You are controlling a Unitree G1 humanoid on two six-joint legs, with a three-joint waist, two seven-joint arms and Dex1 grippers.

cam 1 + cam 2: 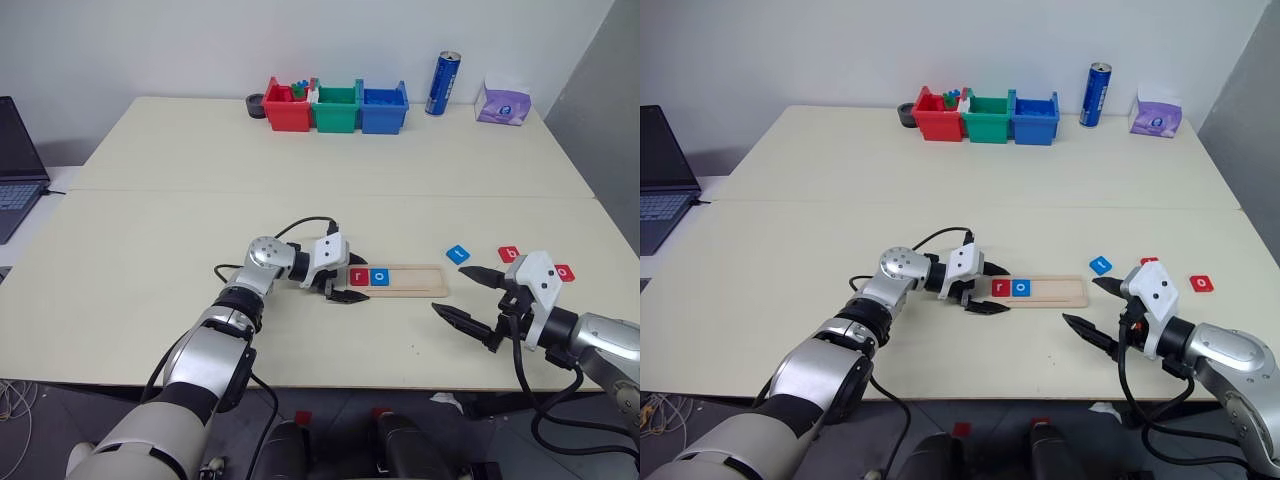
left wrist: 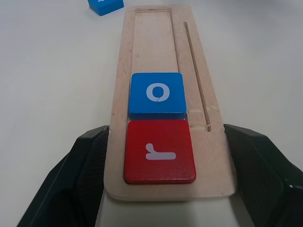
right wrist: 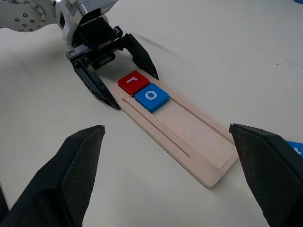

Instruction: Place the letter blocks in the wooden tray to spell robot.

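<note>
Lab or office test bench. Two pale tables (image 1: 150, 230) pushed together against a bare white wall. Well beyond the left gripper (image 1: 340, 283): red, green and blue plastic bins (image 1: 336, 107), a blue can (image 1: 443, 84), a tissue pack (image 1: 503, 103). Far to its left, a laptop (image 1: 17, 165) with a cable.

wooden tray (image 1: 412, 281): flat | holds red r (image 1: 359, 277), blue o (image 1: 379, 277)

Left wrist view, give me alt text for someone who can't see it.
A wooden tray lies on a pale table, holding a red r block and a blue o block touching it. The left gripper's black fingers flank the tray's near end.
</note>
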